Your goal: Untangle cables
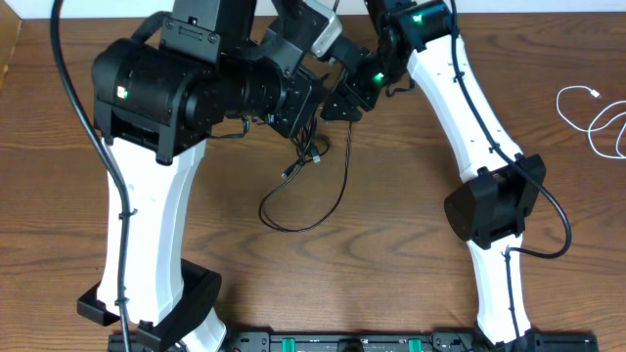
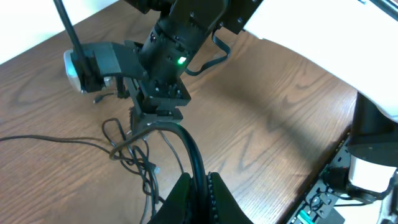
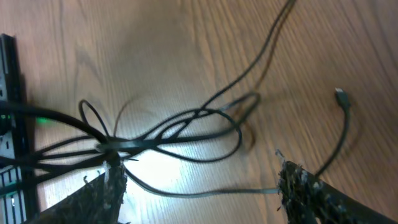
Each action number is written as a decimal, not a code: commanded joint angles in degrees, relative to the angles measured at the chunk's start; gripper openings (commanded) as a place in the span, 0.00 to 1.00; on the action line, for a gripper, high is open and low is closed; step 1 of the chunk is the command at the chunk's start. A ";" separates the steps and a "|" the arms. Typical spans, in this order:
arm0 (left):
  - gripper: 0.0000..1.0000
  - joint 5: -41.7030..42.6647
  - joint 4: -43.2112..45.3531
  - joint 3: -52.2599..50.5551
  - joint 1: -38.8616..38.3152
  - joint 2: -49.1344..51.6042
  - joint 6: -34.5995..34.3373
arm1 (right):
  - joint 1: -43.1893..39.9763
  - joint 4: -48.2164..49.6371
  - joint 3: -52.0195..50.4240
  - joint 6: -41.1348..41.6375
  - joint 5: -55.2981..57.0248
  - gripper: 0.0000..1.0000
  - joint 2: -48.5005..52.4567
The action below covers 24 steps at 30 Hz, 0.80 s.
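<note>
Black cables (image 1: 311, 156) lie tangled mid-table, with one long loop (image 1: 298, 223) trailing toward the front. In the left wrist view the tangle (image 2: 134, 152) lies just ahead of my left gripper (image 2: 199, 182), which is shut on a black cable arching up from the knot. My right gripper (image 3: 196, 177) is open wide well above the table, astride a black strand, with the knot (image 3: 121, 146) at its left finger and a plug end (image 3: 341, 96) further out. It also shows in the left wrist view (image 2: 155, 115) and overhead (image 1: 342, 106). A white cable (image 1: 599, 115) lies apart at the right edge.
Both arms crowd over the back middle of the table. The right arm's elbow (image 1: 489, 205) hangs over the right side. The arm bases and a black rail (image 1: 352, 342) line the front edge.
</note>
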 commanded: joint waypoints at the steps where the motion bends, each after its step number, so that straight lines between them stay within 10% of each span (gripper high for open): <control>1: 0.08 -1.88 -3.26 -0.42 -0.17 0.15 0.74 | 0.55 0.55 -0.15 -0.87 -1.64 0.73 0.31; 13: 0.07 -16.06 9.07 -0.42 -0.28 0.15 -25.64 | 0.44 4.70 -0.15 7.08 -1.66 0.74 0.31; 24: 0.07 -19.58 12.04 -0.42 -0.39 0.35 -31.50 | 0.94 8.17 -0.15 12.59 -4.63 0.79 0.31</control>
